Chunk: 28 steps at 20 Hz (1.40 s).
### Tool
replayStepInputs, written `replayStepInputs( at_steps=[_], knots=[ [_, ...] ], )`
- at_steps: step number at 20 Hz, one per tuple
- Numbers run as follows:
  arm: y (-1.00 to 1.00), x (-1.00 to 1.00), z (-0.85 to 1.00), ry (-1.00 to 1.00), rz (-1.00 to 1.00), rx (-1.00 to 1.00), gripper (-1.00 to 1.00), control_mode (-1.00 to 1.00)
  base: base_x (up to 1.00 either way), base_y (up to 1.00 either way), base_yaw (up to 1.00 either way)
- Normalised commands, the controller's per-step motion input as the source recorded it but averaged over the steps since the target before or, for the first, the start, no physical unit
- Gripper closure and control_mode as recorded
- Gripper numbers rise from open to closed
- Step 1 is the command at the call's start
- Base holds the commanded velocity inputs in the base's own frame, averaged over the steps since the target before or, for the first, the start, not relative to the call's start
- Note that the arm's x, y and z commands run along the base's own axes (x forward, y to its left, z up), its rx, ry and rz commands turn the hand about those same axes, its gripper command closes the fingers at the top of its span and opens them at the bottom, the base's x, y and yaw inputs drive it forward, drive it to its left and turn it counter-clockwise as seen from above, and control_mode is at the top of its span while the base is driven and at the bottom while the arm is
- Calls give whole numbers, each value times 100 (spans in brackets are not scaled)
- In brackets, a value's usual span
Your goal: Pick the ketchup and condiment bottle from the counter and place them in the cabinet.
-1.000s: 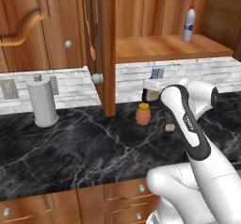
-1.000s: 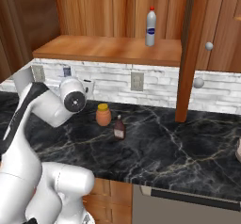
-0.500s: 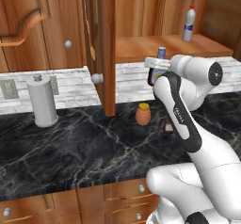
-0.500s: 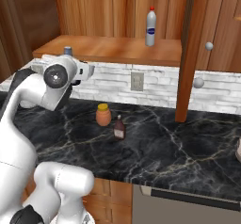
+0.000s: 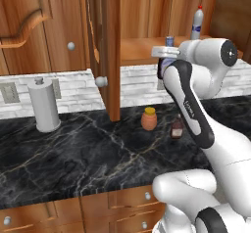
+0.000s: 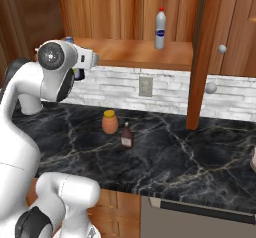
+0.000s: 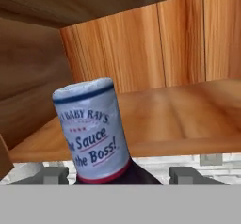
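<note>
Condiment bottle (image 7: 96, 138), dark body, pale lettered neck

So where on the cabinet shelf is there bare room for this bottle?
The shelf is bare from the condiment bottle in the gripper across to the white bottle at the back. Nothing else stands there.

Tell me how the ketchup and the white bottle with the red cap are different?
The ketchup is small and dark red-brown; the white bottle is taller and pale. The ketchup stands down on the black counter beside an orange jar; the white bottle stands up on the cabinet shelf. The ketchup's cap is dark; the white bottle's is red. Both stand upright.
</note>
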Motion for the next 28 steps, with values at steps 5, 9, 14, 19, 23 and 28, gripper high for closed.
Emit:
replayStepInputs(
  at_steps=[5, 9, 14, 19, 23, 28],
  knots=[
    [0, 18, 30, -8, 0, 4, 100, -100, 0, 0, 0],
    [2, 41, 29, -13, -3, 4, 100, -100, 0, 0, 0],
    [16, 54, 21, -13, -2, 1, 100, -100, 0, 0, 0],
    [26, 74, 2, -3, 0, -1, 100, -100, 0, 0, 0],
    [13, 83, 0, 1, 0, -1, 100, -100, 0, 0, 0],
    [1, 59, 0, 4, 2, -3, 100, -100, 0, 0, 0]
  ],
)
